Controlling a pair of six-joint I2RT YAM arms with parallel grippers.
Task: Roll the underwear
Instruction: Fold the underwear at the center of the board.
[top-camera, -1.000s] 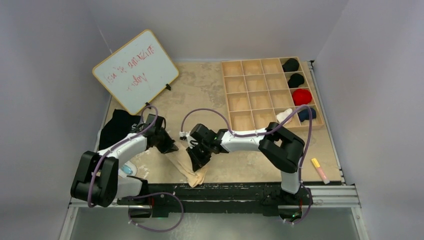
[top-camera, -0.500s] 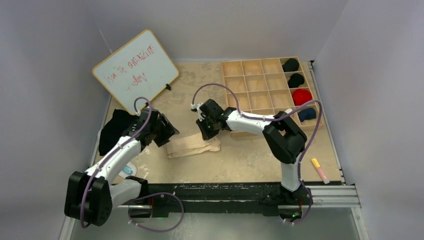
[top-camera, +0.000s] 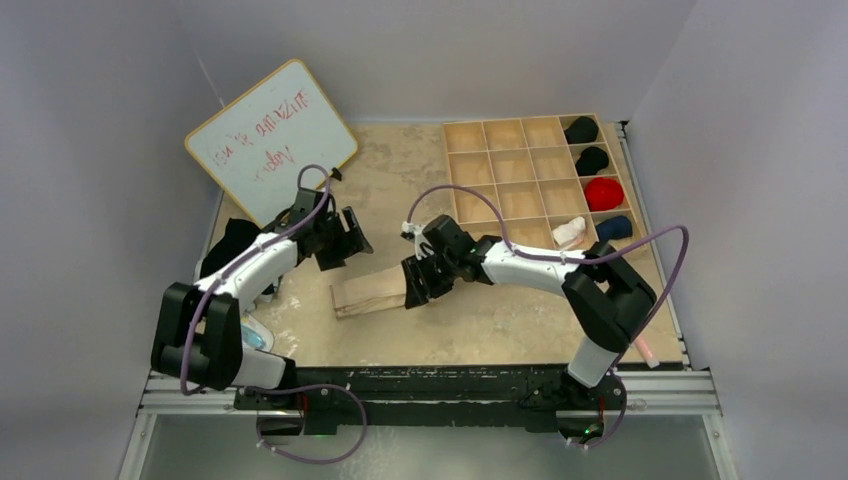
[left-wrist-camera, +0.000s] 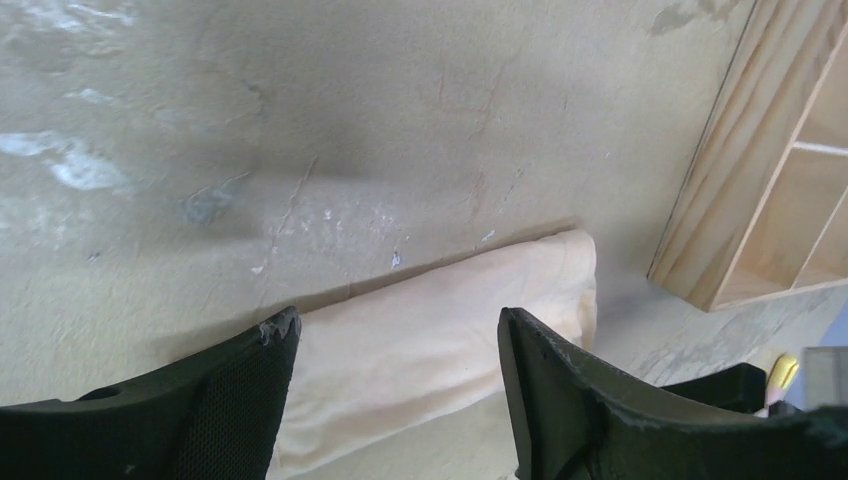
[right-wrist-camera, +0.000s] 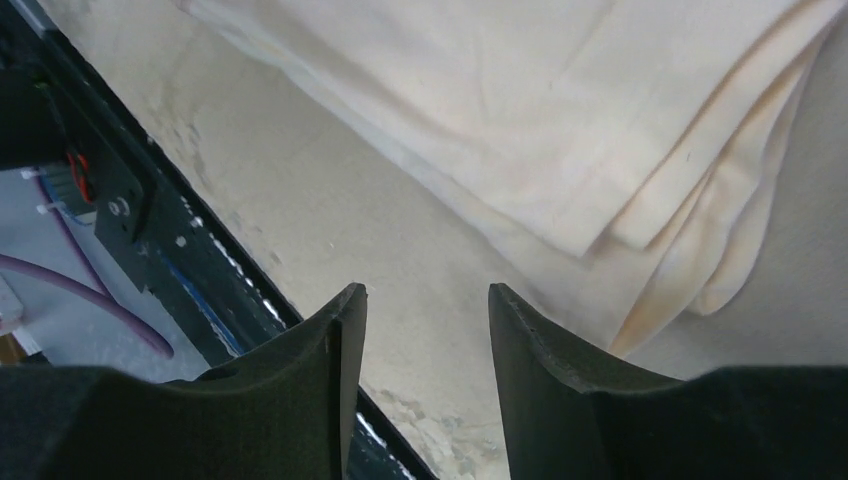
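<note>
the cream cotton underwear (top-camera: 368, 293), folded into a flat, long band, lies on the mottled beige tabletop (top-camera: 480, 320) near the front centre, between the two arms. it looks light, limp and thin, with several layers stacked. in the right wrist view those layers fan apart at one end (right-wrist-camera: 690, 250), so they would likely slide over each other if only the top one were pinched. my judgement is that the best hold is at a short end, catching all layers at once, then turning the band over along its length.

the left end effector (top-camera: 345, 240) hovers beside the band's far left part, its jaws spread wide and holding nothing; the cloth (left-wrist-camera: 440, 340) shows beneath the gap. the right end effector (top-camera: 418, 283) sits over the band's right end, jaws parted about halfway and also holding nothing.

further out, a wooden tray of square compartments (top-camera: 497, 165) stands near the right end, with a white roll (top-camera: 570, 232) and black, red and dark blue rolls in its right-hand cells. a whiteboard with red writing (top-camera: 270, 140) leans at the back left, a black cloth heap (top-camera: 230, 255) lies at the left edge, and a yellow-and-pink marker (top-camera: 638, 338) lies well apart at the right. nothing rests on the band itself; only the tray's near corner crowds a roll towards the right.
</note>
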